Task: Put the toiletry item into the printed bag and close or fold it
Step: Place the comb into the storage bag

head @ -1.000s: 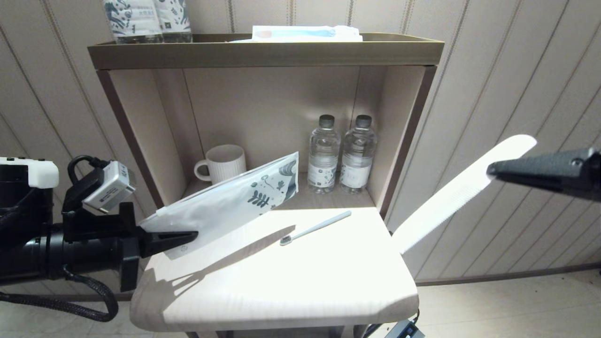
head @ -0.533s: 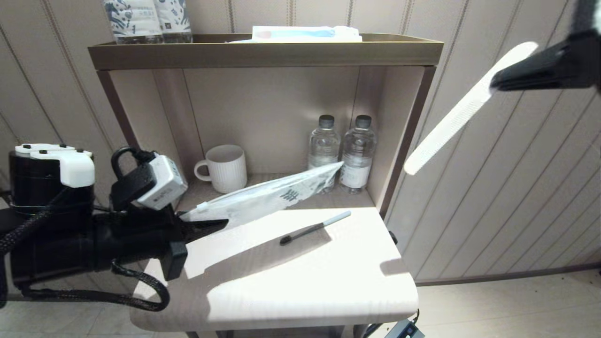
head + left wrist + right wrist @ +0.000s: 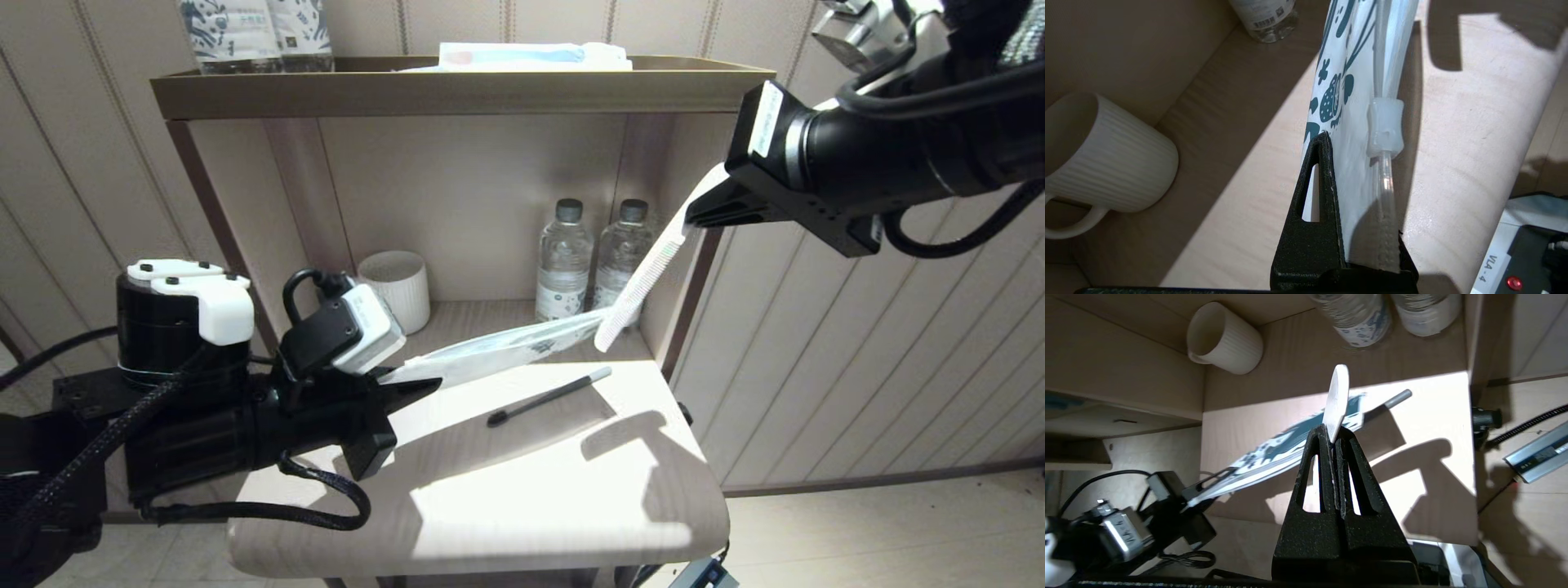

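Observation:
The toothbrush [image 3: 549, 396] lies loose on the table [image 3: 531, 506], in shadow; its handle end [image 3: 1398, 398] also shows in the right wrist view. My left gripper [image 3: 424, 384] [image 3: 1349, 171] is shut on the plain end of the printed bag [image 3: 506, 347] [image 3: 1355, 102], holding it nearly flat above the table with the leaf print far from me. My right gripper [image 3: 698, 214] [image 3: 1333, 435], high at the right, is shut on a flat cream strip [image 3: 649, 278] [image 3: 1338, 396]. The strip slants down and its free tip reaches the bag's printed end [image 3: 1274, 453].
A ribbed white mug [image 3: 396, 286] and two water bottles [image 3: 563, 261] stand in the shelf recess behind the bag. The shelf's right wall [image 3: 694, 294] is close to the strip. A top tray [image 3: 457, 86] carries a white-and-blue package [image 3: 531, 57].
My left arm has moved forward and right, and the bag has turned flatter. My right arm has swung up and in from the right, bringing the strip's tip to the bag's printed end.

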Motion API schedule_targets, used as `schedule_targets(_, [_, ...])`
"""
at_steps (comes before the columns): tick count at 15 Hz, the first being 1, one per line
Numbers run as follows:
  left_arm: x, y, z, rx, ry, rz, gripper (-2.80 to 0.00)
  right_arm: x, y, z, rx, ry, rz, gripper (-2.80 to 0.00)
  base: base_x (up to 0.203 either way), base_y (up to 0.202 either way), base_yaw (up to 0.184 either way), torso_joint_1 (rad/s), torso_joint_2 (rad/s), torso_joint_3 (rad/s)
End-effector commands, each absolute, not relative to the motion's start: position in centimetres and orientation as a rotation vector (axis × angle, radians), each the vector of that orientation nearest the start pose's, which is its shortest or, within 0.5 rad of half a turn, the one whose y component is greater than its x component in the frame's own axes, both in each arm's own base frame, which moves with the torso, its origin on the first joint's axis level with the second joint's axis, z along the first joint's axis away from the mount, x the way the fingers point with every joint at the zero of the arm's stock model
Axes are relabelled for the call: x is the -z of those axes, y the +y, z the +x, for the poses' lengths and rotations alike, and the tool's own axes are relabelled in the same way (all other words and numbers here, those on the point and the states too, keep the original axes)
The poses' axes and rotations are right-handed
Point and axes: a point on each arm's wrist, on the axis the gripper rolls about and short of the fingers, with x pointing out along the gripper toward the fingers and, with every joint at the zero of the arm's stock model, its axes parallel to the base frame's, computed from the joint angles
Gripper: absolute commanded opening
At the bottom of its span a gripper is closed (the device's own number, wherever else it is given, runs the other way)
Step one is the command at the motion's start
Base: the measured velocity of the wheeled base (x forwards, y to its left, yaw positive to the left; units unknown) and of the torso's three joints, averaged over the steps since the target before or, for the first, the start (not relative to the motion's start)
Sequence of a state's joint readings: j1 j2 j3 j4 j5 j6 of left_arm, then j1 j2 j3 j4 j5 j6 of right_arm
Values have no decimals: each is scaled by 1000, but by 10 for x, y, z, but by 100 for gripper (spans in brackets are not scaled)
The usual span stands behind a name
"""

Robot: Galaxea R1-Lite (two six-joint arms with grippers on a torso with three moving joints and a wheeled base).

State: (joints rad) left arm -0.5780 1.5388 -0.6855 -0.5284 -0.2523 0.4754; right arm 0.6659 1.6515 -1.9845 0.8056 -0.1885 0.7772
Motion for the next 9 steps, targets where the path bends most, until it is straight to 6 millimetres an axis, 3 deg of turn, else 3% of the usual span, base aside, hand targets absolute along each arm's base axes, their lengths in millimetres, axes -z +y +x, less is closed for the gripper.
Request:
schedule_targets(1, [-178,-155,217,898,155,497,-280,-381,160,203,-279,590,597,-280,0,0,0,0,0,0])
schedule_targets(5, [-174,-184,223,796,153,453,-280,-369,170,218,-196,648,761,-280,0,0,0,0,0,0])
schedule_targets(9, [-173,-190,221,746,119,451,-280,-360,169,214,-156,706,728,-280,0,0,0,0,0,0])
